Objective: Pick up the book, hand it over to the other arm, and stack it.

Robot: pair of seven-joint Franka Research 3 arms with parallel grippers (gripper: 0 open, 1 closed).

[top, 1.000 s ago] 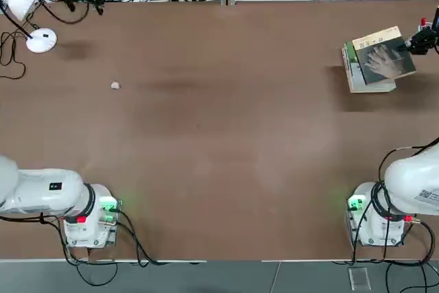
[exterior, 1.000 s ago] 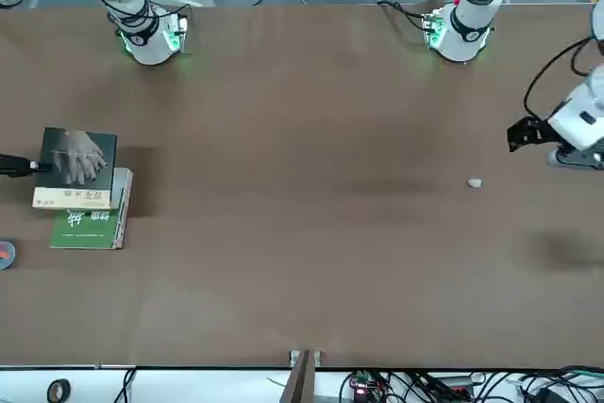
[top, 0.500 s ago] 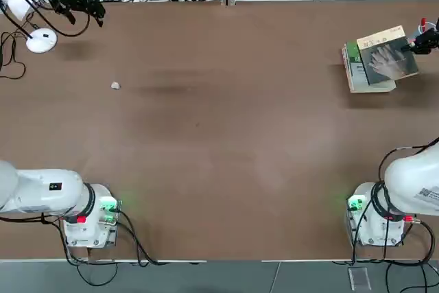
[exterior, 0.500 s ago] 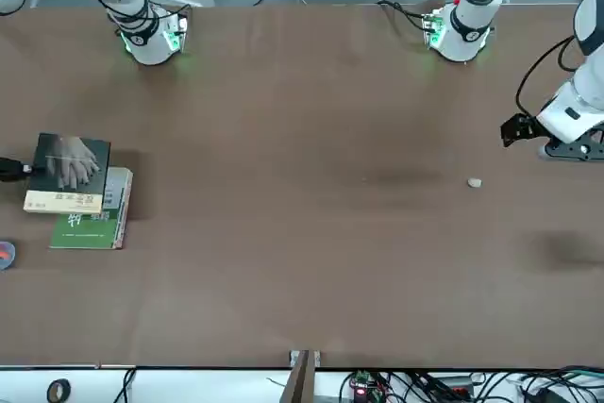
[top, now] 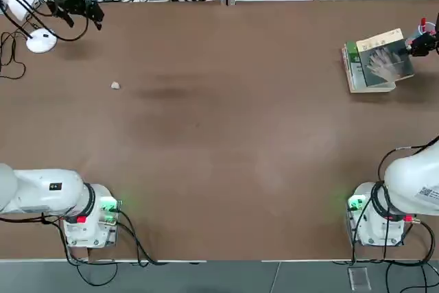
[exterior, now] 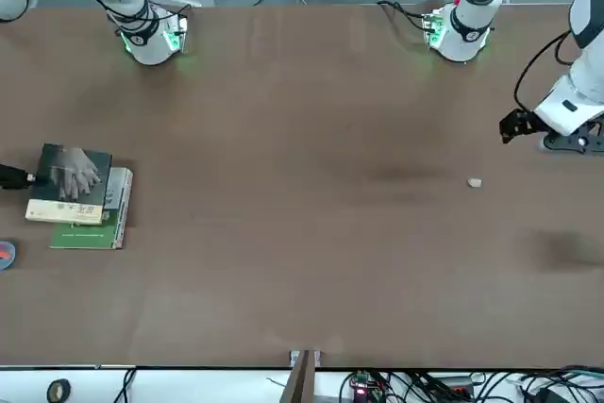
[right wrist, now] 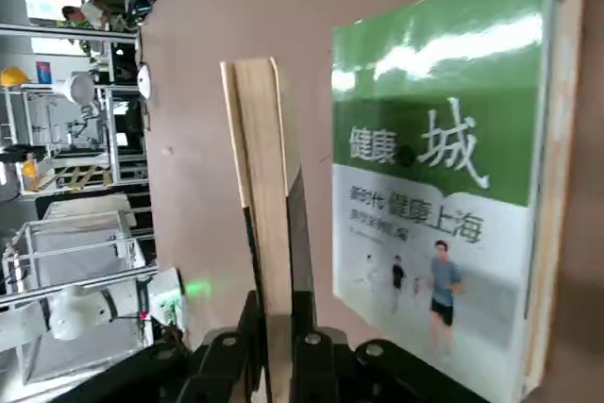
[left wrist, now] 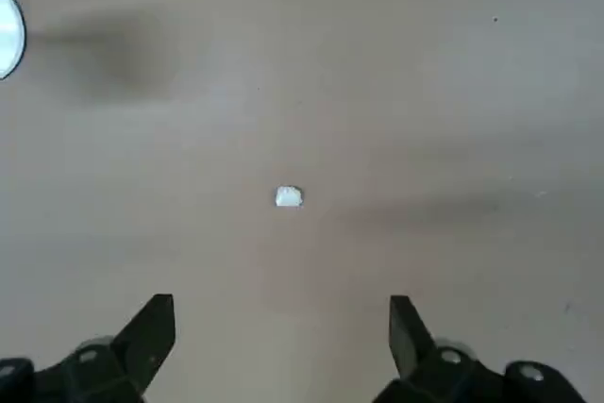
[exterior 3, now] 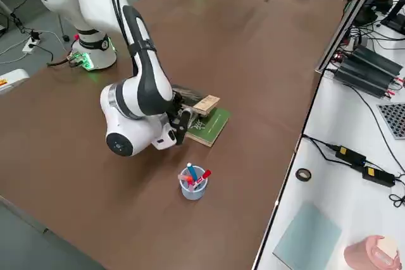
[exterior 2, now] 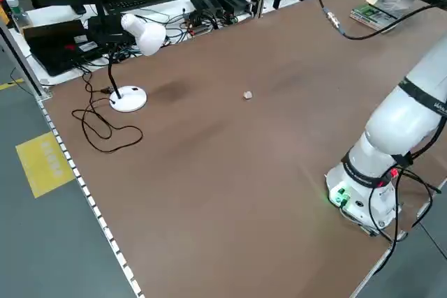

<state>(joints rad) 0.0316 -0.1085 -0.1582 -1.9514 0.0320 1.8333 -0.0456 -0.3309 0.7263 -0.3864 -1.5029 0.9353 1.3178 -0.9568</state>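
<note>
My right gripper (top: 416,44) is clamped on the outer edge of the book (top: 385,60), the thin dark-covered paperback with the pale hand on it, and I hold that book just over the green-and-white book (top: 358,70) near the table's far right side; the right wrist view shows the spine end pinched between the closed fingers (right wrist: 247,323), with the green cover below and beside it. As I read it, this is the stacking step, and doing it well means bringing the paperback down level, squaring its edges with the thicker book beneath, and only letting go once its weight rests there, since it overhangs toward my gripper and a one-edge grip lets the free side droop. I would also mind the cup of pens (exterior 3: 192,181) standing near my wrist on the right side. My left gripper (top: 77,13) hangs with its fingers (left wrist: 151,332) spread wide and empty above the far left of the table (top: 219,135), near the white lamp (top: 40,40) and not far from the small white scrap (top: 115,86). Against the picture from a second ago, the paperback has shifted slightly and sits a little squarer over the green one, and the left arm has moved only a little, its fingers as wide as before.
</note>
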